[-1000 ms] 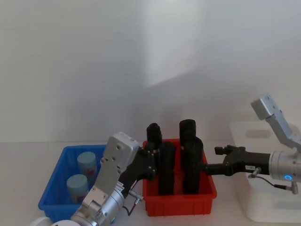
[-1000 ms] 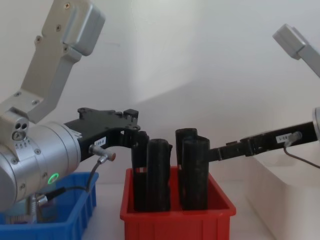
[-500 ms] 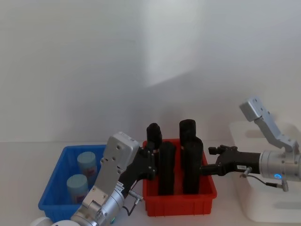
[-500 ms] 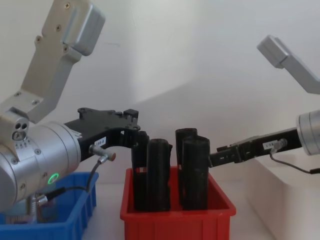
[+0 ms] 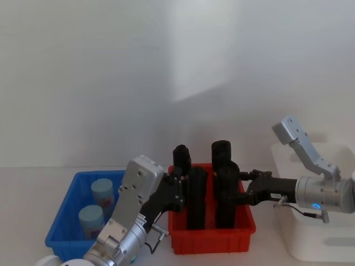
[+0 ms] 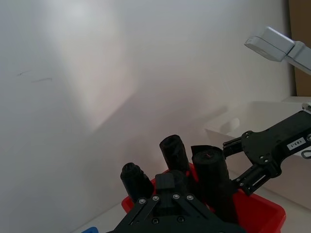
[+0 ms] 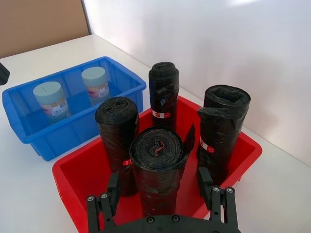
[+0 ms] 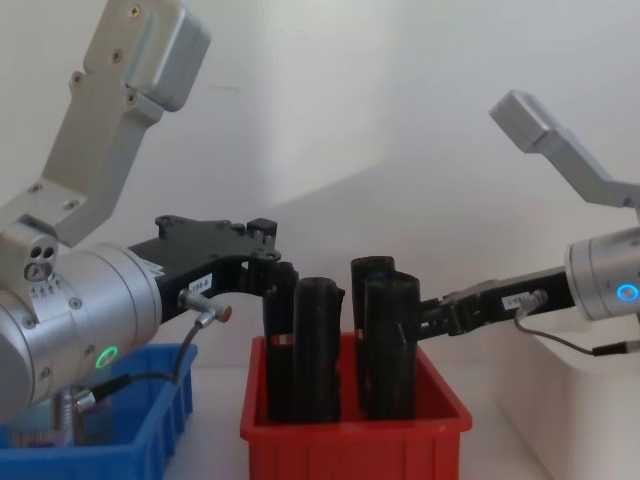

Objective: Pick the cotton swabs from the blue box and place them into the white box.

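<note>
Two cotton swabs tubs [image 5: 103, 191] [image 5: 91, 219] with pale blue lids stand in the blue box [image 5: 60, 224] at the left; the right wrist view shows these tubs [image 7: 50, 97] [image 7: 94, 80] in the blue box [image 7: 29, 136] too. The white box [image 5: 319, 246] stands at the far right. My right gripper [image 5: 245, 189] is open over the red bin, its fingers [image 7: 112, 188] on either side of a black roll [image 7: 156, 160]. Beside the red bin's left rolls my left gripper [image 5: 175, 191] hangs shut, holding nothing.
Between the two boxes a red bin [image 5: 211, 241] holds several upright black rolls [image 5: 195, 197] with red-white bands. A white wall stands close behind everything. Bare table lies in front of the bins.
My right arm has swung left from the white box toward the red bin, bringing its open fingers up to a black roll. The left arm has not moved.
</note>
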